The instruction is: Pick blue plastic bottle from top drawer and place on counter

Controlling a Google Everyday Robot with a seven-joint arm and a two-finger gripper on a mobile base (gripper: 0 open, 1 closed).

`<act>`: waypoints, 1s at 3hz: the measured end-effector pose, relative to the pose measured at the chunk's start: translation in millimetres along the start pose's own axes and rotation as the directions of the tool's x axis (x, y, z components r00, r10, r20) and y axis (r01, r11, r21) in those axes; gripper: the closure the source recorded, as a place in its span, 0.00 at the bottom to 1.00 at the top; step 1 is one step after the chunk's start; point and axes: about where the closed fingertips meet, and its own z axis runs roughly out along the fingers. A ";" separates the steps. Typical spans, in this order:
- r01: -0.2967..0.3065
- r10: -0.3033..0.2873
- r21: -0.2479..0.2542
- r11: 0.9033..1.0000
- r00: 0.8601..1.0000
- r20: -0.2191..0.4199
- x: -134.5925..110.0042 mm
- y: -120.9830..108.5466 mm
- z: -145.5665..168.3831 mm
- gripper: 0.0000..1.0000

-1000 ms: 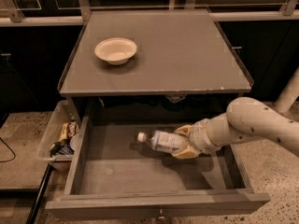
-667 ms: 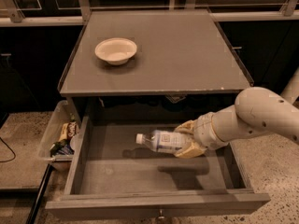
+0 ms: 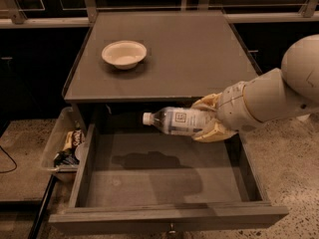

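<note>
The blue plastic bottle (image 3: 175, 121) lies sideways in the air, white cap pointing left, held above the open top drawer (image 3: 164, 178) just below the counter's front edge. My gripper (image 3: 207, 119) is shut on the bottle's right end, one tan finger (image 3: 210, 101) above it and one below. The white arm reaches in from the right. The counter (image 3: 194, 54) is the flat grey top behind the drawer. The bottle's shadow falls on the drawer's grey bottom.
A white bowl (image 3: 124, 54) stands on the counter's left part. A clear plastic bin of snacks (image 3: 64, 146) hangs at the drawer's left side. Speckled floor (image 3: 294, 158) lies to the right. Dark cabinets and a rail run along the back.
My gripper has lifted the bottle up off the drawer bottom, and it now hangs near the counter's front edge. The arm has risen with it.
</note>
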 end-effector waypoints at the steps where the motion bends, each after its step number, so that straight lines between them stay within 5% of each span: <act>1: 0.000 0.000 0.000 1.000 1.000 0.000 0.0 0.0 0.0 1.00; 3: 0.097 -0.101 0.052 0.994 0.990 0.095 -23.1 -66.3 -25.6 1.00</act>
